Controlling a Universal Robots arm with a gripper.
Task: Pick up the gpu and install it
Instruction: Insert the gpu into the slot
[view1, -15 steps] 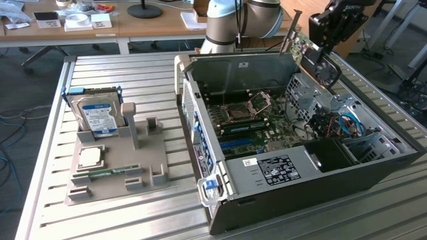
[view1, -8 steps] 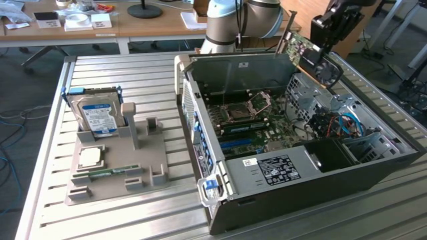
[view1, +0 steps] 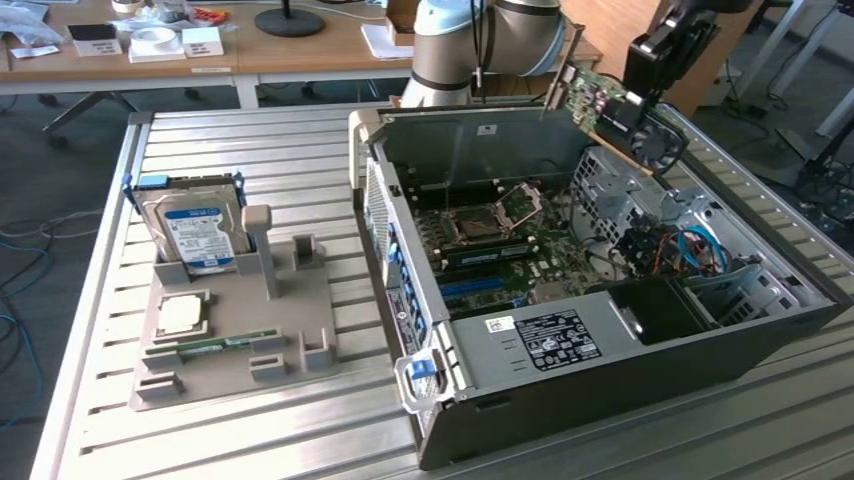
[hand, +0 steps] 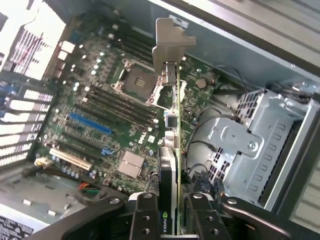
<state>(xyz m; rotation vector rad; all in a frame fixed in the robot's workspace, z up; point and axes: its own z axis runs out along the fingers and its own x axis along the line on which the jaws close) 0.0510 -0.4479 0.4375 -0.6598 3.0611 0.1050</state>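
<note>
The gpu (view1: 607, 108), a dark circuit card with a fan and a pale metal bracket, hangs tilted in the air over the back right corner of the open computer case (view1: 534, 400). My gripper (view1: 651, 88) is shut on it from above. In the wrist view the gpu (hand: 173, 125) is seen edge-on, bracket end (hand: 170, 40) farthest from the camera, with my gripper (hand: 172, 220) clamping it between two black fingers (hand: 145, 217). Below it lies the green motherboard (hand: 107, 100) with its blue slot (hand: 90, 123) and white slot (hand: 70, 158).
A metal drive cage (hand: 250, 145) and loose cables stand beside the card inside the case. On the exterior view's left, a grey fixture (view1: 227, 340) holds a hard drive (view1: 194, 232), a CPU (view1: 180, 315) and a RAM stick (view1: 214, 346). Desks with clutter stand behind.
</note>
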